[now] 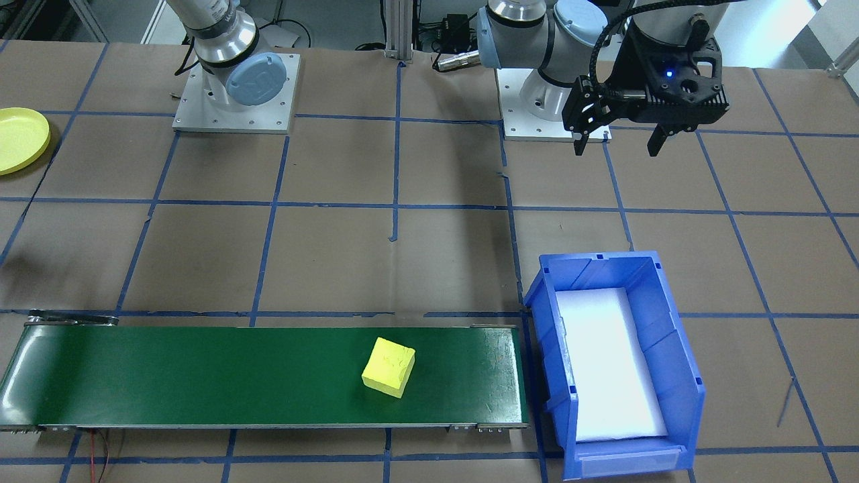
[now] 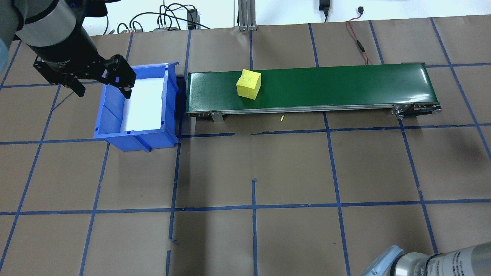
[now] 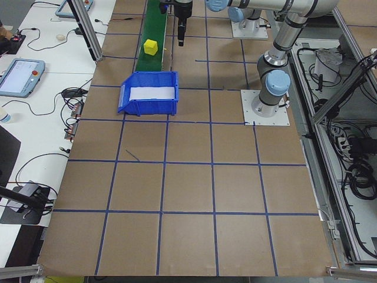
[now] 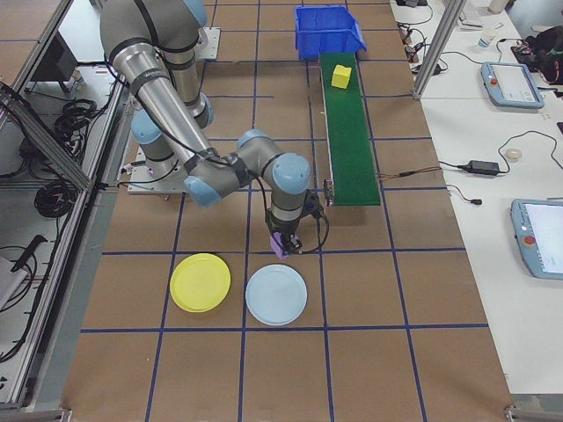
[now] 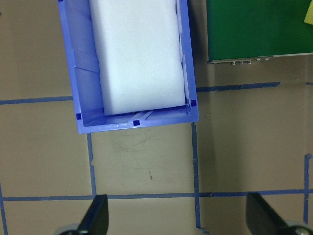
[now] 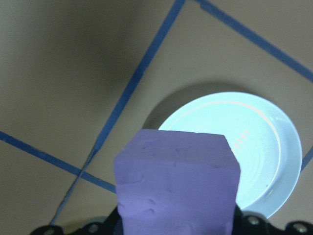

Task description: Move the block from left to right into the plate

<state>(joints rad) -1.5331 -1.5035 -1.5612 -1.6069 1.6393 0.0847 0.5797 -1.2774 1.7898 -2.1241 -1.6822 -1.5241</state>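
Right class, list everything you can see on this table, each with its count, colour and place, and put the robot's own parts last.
table: one, brown with blue tape grid, under everything
conveyor belt: one, green, along the far side
yellow block: one, yellow, on the belt
blue bin: one, blue, at the belt's end
foam pad: one, white, inside the bin
yellow plate: one, yellow, beside the pale blue plate
pale blue plate: one, pale blue, near the right arm
purple block: one, purple, held above the table
left pincer: open, empty, near the bin
right pincer: shut on the purple block
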